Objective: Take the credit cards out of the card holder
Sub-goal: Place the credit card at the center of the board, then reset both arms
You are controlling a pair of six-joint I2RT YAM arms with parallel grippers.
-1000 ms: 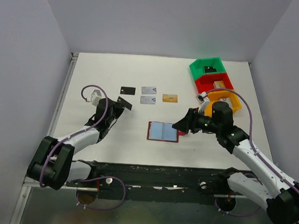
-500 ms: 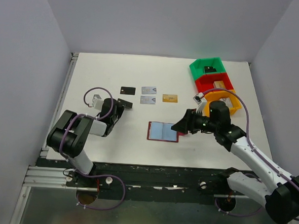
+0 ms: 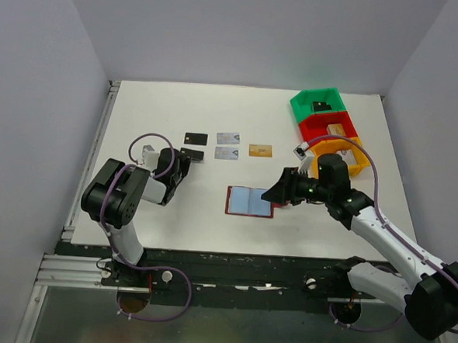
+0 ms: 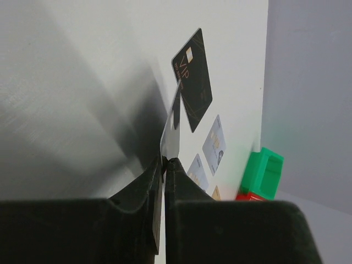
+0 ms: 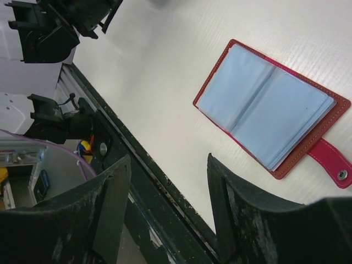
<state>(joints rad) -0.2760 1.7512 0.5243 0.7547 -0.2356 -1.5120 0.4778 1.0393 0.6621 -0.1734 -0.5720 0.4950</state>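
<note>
Between left jaws, card (image 4: 171, 131), pinched edge-on

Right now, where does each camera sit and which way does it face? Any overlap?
Top external: above and behind the bases, looking down on the table; both arms show.
Left wrist: low over the table, looking along the shut left gripper and its held card toward the green bin.
Right wrist: above, looking down past the open right gripper onto the card holder.
Shared: top and right wrist both show the card holder.
</note>
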